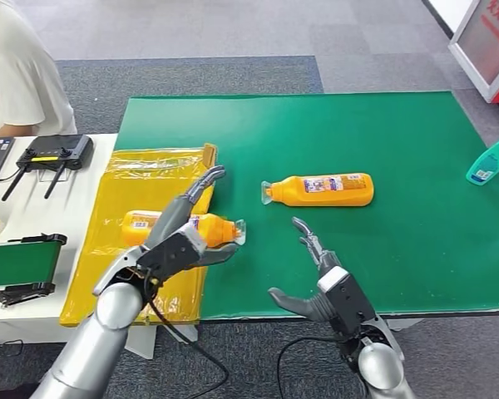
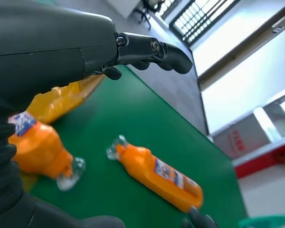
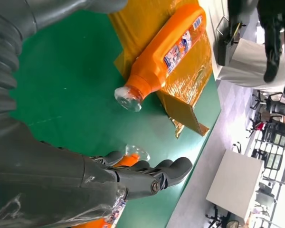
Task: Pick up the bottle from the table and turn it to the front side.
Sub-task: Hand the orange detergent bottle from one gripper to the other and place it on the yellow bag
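Observation:
Two orange bottles with clear caps lie on their sides. One bottle (image 1: pixel 322 189) (image 2: pixel 159 175) rests on the green mat (image 1: pixel 360 150), cap toward the left. The other bottle (image 1: pixel 212 229) (image 2: pixel 37 147) (image 3: pixel 162 59) lies on the yellow plastic-wrapped board (image 1: pixel 134 179), its cap reaching onto the mat. My left hand (image 1: pixel 181 237) hovers over this second bottle with fingers spread, holding nothing. My right hand (image 1: pixel 316 270) hangs open above the mat's front edge, below and slightly left of the first bottle, fingers apart.
A teal bottle (image 1: pixel 491 160) lies at the mat's right edge. A black router (image 1: pixel 53 152) and a small conveyor-like device (image 1: pixel 21 262) sit on the white table at left. A person in a white shirt (image 1: pixel 17 71) stands at the far left.

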You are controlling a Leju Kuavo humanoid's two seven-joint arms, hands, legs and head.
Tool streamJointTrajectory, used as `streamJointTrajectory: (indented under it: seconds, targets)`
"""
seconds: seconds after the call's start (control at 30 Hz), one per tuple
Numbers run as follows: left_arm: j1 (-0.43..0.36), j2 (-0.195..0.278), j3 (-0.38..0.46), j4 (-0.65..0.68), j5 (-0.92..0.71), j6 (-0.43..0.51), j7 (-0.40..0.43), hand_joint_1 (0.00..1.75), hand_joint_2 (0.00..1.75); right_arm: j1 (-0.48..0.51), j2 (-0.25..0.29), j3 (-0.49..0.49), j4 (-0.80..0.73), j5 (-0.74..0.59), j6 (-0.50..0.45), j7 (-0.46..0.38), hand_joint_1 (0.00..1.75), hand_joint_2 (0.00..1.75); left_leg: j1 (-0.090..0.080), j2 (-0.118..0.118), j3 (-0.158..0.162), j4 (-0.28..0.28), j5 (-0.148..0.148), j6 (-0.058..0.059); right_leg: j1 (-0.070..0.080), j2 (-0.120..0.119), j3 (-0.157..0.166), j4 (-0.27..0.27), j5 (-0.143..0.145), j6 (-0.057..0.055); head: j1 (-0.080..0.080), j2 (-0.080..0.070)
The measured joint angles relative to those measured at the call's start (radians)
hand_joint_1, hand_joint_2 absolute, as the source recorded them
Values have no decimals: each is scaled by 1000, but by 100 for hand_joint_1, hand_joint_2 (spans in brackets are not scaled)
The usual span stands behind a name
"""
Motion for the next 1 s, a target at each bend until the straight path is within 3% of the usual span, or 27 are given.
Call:
streamJointTrajectory:
  seconds: [0.2,0.47,0.77,1.0]
  targets:
    - [173,22,15,-152,188,-2,-36,0,175,37,-1,-22,-40,-30,-8,33,0,175,0,0,0,0,-2,1,-1,0,0,0,-1,1,0,0]
    - [369,-36,112,-317,383,-8,-75,0,175,84,2,-57,-125,4,-40,87,0,175,0,0,0,0,-4,2,-1,0,0,0,-3,2,0,0]
    - [432,-144,292,-389,495,6,-62,0,175,117,23,-98,-187,-22,-10,137,0,175,0,0,0,0,-3,2,-1,0,1,0,-2,2,0,0]
    - [456,-175,427,-398,593,24,-72,0,175,132,54,-125,-209,-57,27,165,0,175,0,0,0,0,-4,2,-1,0,0,0,-3,1,0,0]
